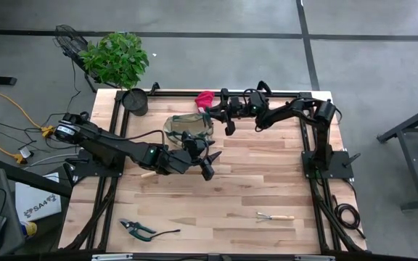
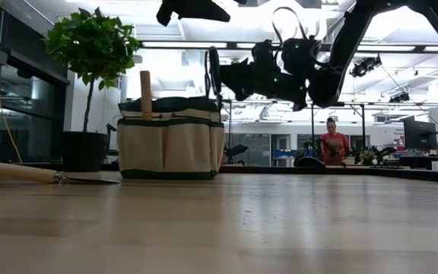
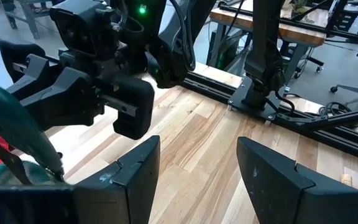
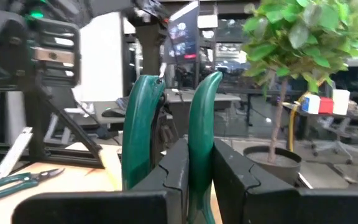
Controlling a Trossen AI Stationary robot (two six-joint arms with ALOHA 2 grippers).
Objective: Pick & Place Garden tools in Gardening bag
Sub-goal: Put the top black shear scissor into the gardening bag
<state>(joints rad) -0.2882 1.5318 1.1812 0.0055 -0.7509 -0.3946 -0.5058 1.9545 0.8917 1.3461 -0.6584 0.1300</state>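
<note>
Meanwhile, both arms are crowding the bag

The tan bag (image 1: pixel 189 127) is standing near the table's (image 1: pixel 267 181) far edge, just beside a black pot (image 1: pixel 136 101) holding a leafy plant (image 1: pixel 116 56). The right gripper (image 1: pixel 228 116) is hanging at the bag's right side, its jaws pinched together on a green bag handle (image 4: pixel 201 124), as its wrist view is showing. The left gripper (image 1: pixel 207 164) is hovering just in front of the bag, jaws apart and holding nothing; its body is covering part of the bag's near rim from above.

A red glove (image 1: pixel 205 98) is lying behind the bag, visible from above and in the left wrist view. Well apart, near the front edge, the pruners (image 1: pixel 138 230) and the small rake (image 1: pixel 275 216) are lying on the wood.

Only the level view is showing a wooden handle (image 2: pixel 145 94) sticking up from the bag, and a trowel (image 2: pixel 44 174) lying on the table at left, its handle cut off by the frame. A person (image 2: pixel 331 142) is standing far behind.
</note>
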